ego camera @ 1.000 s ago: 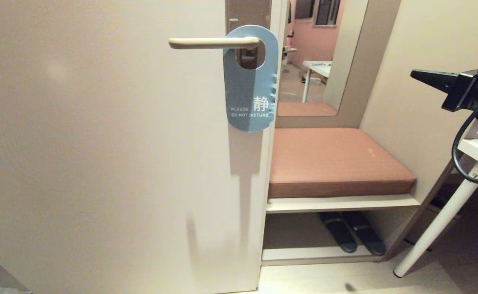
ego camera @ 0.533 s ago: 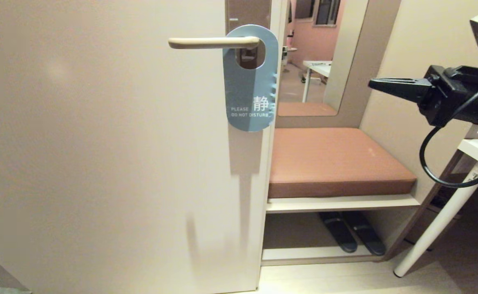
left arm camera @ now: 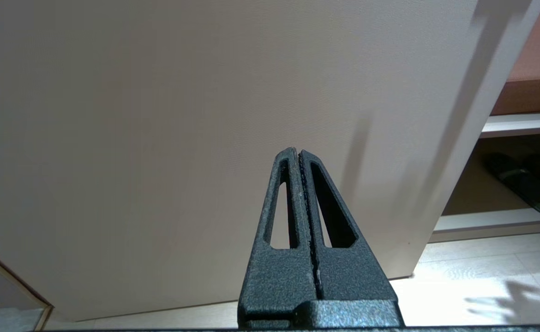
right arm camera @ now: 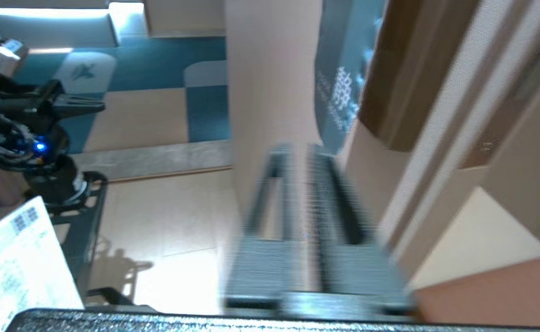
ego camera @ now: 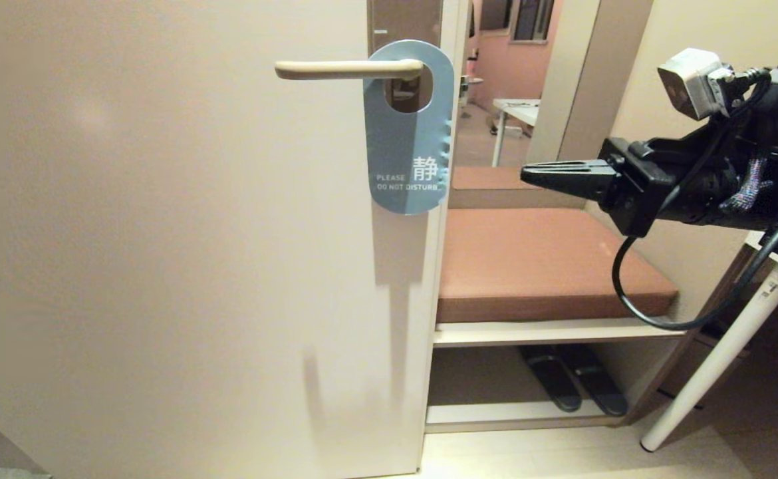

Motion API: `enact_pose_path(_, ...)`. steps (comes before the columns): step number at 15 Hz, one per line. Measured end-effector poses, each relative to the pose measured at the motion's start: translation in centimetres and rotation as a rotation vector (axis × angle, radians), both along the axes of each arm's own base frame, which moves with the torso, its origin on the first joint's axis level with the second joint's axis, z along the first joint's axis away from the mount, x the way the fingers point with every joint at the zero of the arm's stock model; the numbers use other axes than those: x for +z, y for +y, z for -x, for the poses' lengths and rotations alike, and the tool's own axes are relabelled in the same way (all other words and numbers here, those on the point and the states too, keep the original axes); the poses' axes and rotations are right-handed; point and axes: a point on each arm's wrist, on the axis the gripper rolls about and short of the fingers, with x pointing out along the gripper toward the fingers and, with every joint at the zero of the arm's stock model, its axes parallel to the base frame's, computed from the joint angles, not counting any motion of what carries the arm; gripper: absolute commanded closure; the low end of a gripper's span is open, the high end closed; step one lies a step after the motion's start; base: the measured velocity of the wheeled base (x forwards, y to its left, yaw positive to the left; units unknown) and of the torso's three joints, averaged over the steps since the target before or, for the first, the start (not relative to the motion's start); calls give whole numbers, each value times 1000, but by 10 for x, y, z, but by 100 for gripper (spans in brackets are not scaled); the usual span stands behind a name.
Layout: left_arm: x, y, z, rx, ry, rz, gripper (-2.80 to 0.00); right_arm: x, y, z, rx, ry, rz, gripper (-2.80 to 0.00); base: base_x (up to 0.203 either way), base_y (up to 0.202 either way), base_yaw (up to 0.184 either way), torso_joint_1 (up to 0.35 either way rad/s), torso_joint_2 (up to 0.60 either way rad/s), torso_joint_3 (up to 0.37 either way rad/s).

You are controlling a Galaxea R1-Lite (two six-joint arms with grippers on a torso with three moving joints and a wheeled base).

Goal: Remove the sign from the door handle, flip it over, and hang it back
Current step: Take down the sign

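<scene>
One wide cream door fills most of what we see from the head. To its right is an alcove with a brown padded seat and a tall mirror above the seat. A pair of dark slippers lies on the shelf under it. A white table leg slants down to the floor at the far right.

Our right arm reaches in from the right, level, above the seat. The right hand points toward the door's right edge at about the height of the sign's lower end. It is near the sign but clearly apart from it, and it holds nothing. Its own camera is blurred, but this hand is nearly closed; we cannot tell whether it is opening, closing or still.

The sign hangs close to the door's top right corner, blue face out, reading "PLEASE DO NOT DISTURB". Its oval hole is looped over the pivot end of the door handle. The card hangs straight down, flat against the door, and its right side reaches the door's edge. The handle is a slim cream bar, lying level and pointing left from a narrow brown plate.

Our left hand is closed and empty. It sits low before the bottom part of the door.
</scene>
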Motion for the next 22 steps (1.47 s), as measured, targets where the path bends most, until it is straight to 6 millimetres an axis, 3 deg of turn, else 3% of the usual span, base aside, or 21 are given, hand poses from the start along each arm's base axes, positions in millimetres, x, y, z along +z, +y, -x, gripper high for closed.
enact_pose_path(6, 0, 0, 0, 0, 0, -1, 0, -4, 12, 0, 38, 14, 3, -280, 0, 0, 0, 0, 0, 0)
enact_pose_path(16, 0, 0, 0, 0, 0, 0, 0, -5, 44, -18, 113, -6, 0, -280, 0, 0, 0, 0, 0, 0)
enact_pose_path(22, 0, 0, 0, 0, 0, 0, 0, -9, 52, -32, 123, -28, 4, -280, 0, 0, 0, 0, 0, 0)
